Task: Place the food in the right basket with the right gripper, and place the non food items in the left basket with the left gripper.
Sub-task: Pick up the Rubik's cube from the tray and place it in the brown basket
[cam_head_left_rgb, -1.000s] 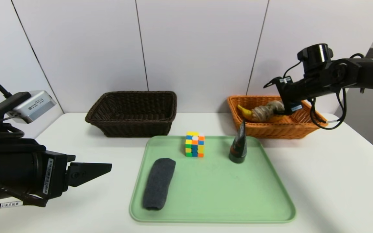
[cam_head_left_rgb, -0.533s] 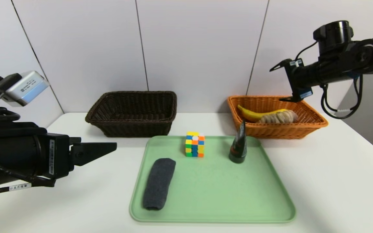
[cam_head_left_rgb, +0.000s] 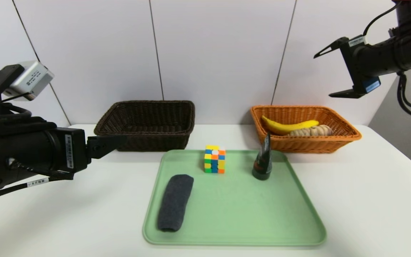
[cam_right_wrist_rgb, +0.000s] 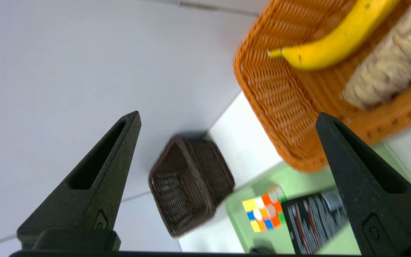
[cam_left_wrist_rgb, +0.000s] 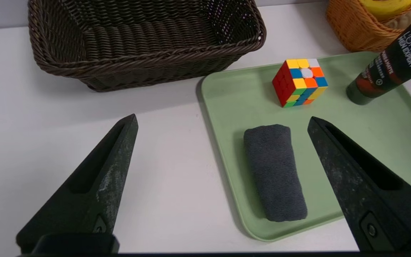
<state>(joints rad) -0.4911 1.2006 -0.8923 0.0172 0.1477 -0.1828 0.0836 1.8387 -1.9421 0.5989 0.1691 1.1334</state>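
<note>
The banana (cam_head_left_rgb: 287,125) and the striped bread roll (cam_head_left_rgb: 312,131) lie side by side in the orange right basket (cam_head_left_rgb: 309,144). My right gripper (cam_head_left_rgb: 323,76) hangs open and empty high above that basket's right end; in its wrist view (cam_right_wrist_rgb: 227,115) nothing sits between the fingers. On the green tray (cam_head_left_rgb: 244,214) are the puzzle cube (cam_head_left_rgb: 215,159), the upright dark tube (cam_head_left_rgb: 262,160) and the grey rolled cloth (cam_head_left_rgb: 175,201). My left gripper (cam_left_wrist_rgb: 222,117) is open over the table left of the tray, short of the cloth (cam_left_wrist_rgb: 275,171). The dark brown left basket (cam_head_left_rgb: 145,137) holds nothing.
Both baskets stand against the back wall, with a gap of white table between them. The tray's left edge (cam_left_wrist_rgb: 212,135) lies between my left gripper's fingers. The tube (cam_left_wrist_rgb: 387,67) stands close to the orange basket's front corner.
My right gripper has lifted out of the orange basket, up and to the right, and the bread roll now rests beside the banana. My left gripper has risen and edged toward the tray.
</note>
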